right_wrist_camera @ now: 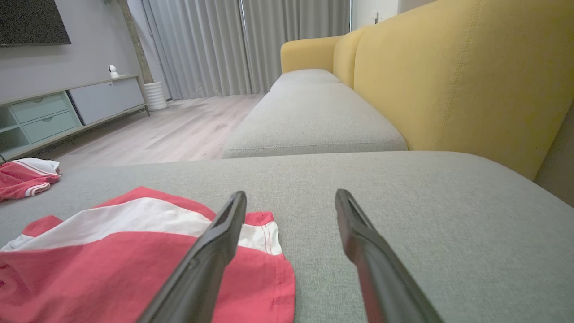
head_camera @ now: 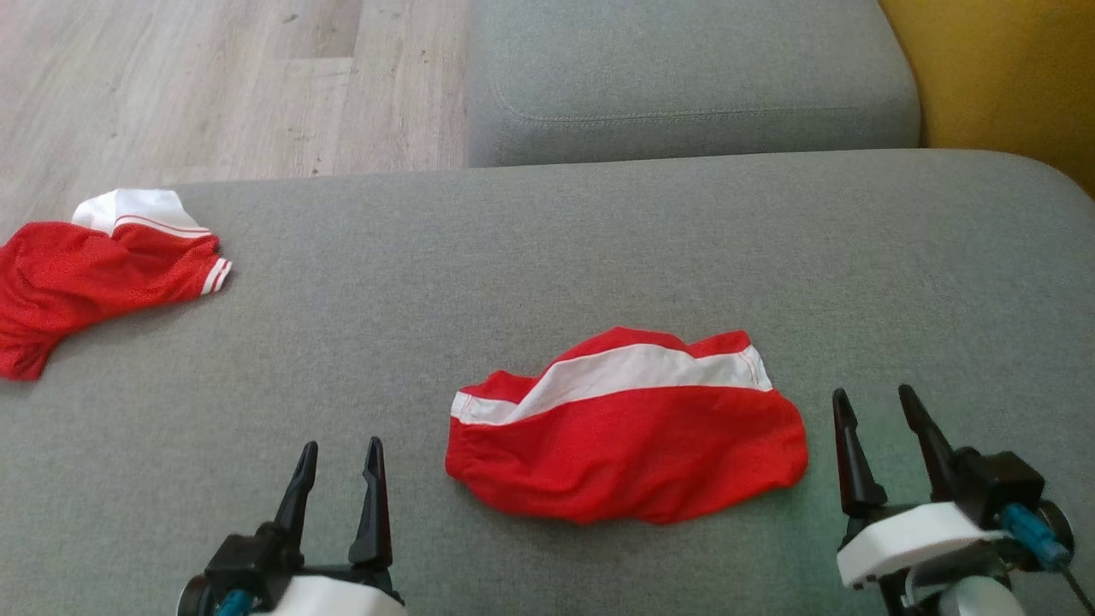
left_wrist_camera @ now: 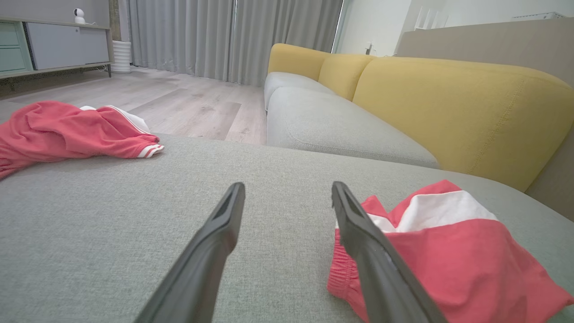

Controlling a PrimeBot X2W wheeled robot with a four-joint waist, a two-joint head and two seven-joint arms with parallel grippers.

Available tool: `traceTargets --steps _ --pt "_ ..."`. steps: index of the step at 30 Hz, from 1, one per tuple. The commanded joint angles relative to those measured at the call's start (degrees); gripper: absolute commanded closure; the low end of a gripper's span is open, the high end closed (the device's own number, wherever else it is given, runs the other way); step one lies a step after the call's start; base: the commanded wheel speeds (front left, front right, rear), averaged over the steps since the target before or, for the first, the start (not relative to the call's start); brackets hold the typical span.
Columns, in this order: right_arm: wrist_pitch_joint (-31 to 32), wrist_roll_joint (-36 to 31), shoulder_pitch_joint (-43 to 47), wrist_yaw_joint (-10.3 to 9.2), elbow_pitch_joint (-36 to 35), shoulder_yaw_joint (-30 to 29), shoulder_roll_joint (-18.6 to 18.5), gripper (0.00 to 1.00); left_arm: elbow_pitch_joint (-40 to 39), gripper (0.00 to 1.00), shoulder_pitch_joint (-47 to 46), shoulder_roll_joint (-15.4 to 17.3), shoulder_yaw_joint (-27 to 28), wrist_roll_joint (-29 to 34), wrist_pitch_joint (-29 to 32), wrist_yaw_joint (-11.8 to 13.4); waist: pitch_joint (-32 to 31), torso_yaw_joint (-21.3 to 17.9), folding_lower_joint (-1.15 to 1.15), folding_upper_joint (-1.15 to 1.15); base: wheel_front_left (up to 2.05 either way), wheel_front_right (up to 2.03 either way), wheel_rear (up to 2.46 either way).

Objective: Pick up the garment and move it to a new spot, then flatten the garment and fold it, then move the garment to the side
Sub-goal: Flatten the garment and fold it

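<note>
A grey woven sofa seat (head_camera: 547, 239) spreads across the head view, with pale wood floor (head_camera: 214, 77) beyond it and a yellow backrest (head_camera: 1001, 68) cut off at the upper right corner. The garment (head_camera: 629, 436), smooth red cloth with a white band, lies in a rumpled, rounded heap on the seat between the two grippers; its folds hide what kind of clothing it is. A second red garment (head_camera: 85, 274) with white trim lies at the seat's left edge, cut off by the frame. The left gripper (head_camera: 342, 445) and right gripper (head_camera: 873, 393) both stand spread wide, holding nothing, apart from the cloth.

In the left wrist view, grey curtains (left_wrist_camera: 233, 36) hang behind the floor. One dark finger (left_wrist_camera: 372, 251) crosses in front of the garment's gathered edge.

In the right wrist view, a low cabinet (right_wrist_camera: 67, 107) lines the wall. The garment lies at the lower left, cut off by the frame, its stitched hem partly behind a finger (right_wrist_camera: 210, 251).
</note>
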Motion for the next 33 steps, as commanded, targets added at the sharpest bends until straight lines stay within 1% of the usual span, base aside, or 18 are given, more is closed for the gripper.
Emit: traceTargets --steps 1,12,18,21,25,30,31,33 --pt "0.2 0.2 -1.6 0.42 -2.2 1.4 -0.1 0.0 -2.1 0.0 -2.0 0.4 2.3 -0.1 -0.7 0.4 0.1 0.0 0.0 0.0 0.0 0.0 0.0" --pt "0.9 0.8 -2.2 0.42 -2.4 2.0 -0.1 0.0 -1.9 0.0 -2.5 0.7 1.9 -0.2 -0.6 0.4 0.5 0.2 0.0 0.0 0.0 0.0 0.0" --pt "1.2 0.7 -2.6 0.42 -2.3 2.1 -0.1 0.0 -1.6 0.0 -4.5 1.4 0.7 0.0 1.7 -0.4 1.2 0.1 0.0 0.0 0.0 0.0 0.0" --pt "1.5 0.3 -3.0 0.42 -2.5 1.7 -0.1 0.0 -1.5 0.0 -6.8 1.7 -0.2 -0.1 4.3 -1.3 1.8 0.1 0.0 0.0 0.0 0.0 0.0" --pt "2.0 -0.7 -3.8 0.42 -3.0 1.1 -0.1 0.0 -0.6 0.0 -11.1 1.9 -1.7 -1.3 10.3 -3.4 3.0 0.5 0.0 0.0 0.0 0.0 0.0" --pt "2.8 -1.8 -5.2 0.42 -3.9 0.9 -0.1 0.0 1.4 0.0 -17.1 0.5 -2.3 -4.2 17.7 -4.7 5.8 0.7 0.0 0.0 0.0 0.0 0.0" --pt "2.8 -1.8 -5.2 0.42 -3.9 0.9 -0.1 0.0 1.4 0.0 -17.1 0.5 -2.3 -4.2 17.7 -4.7 5.8 0.7 0.0 0.0 0.0 0.0 0.0" --pt "3.1 -2.1 -5.8 0.42 -4.3 1.1 -0.1 0.0 2.7 0.0 -19.1 0.0 -2.4 -5.4 20.2 -5.2 6.8 0.6 0.0 0.0 0.0 0.0 0.0"
